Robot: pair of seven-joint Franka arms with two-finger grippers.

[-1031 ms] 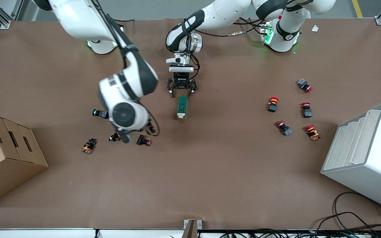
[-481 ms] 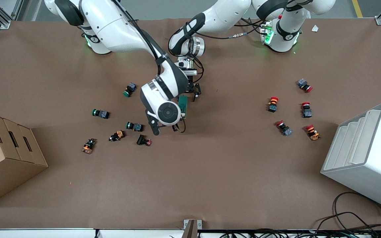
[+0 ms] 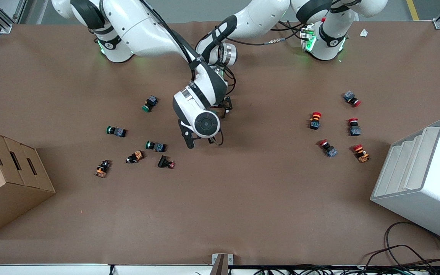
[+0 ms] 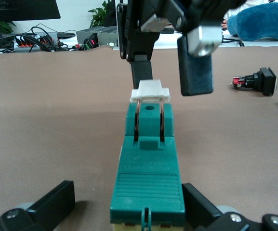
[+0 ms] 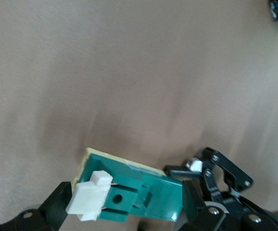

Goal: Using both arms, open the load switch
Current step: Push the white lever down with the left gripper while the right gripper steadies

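Now, front view first: you have both arms reaching to the middle of the brown tabletop (image 3: 243,198). The right arm (image 3: 201,103) comes in from its base and its round wrist covers whatever lies beneath; the left arm (image 3: 243,19) bends down just beside it. Green-capped push buttons (image 3: 150,103) lie scattered toward the right arm's end, where a cardboard box (image 3: 6,179) stands. Red-capped push buttons (image 3: 315,120) sit toward the left arm's end, near a white rack (image 3: 422,179).

Over to your left wrist view: the load switch (image 4: 148,178) lies flat on the tabletop, green body running away from the camera, white lever (image 4: 151,91) at its other end. Your left gripper (image 4: 127,192) straddles the near end with its fingers (image 4: 57,204) apart, not clamped: one side shows a clear gap. Your right gripper (image 4: 167,79) hangs over the lever end, fingers spread, one right at the white lever and the other off to the side.

Right wrist view next: you look down on the green switch and its white piece, with one dark finger (image 5: 57,204) just beside that lever.
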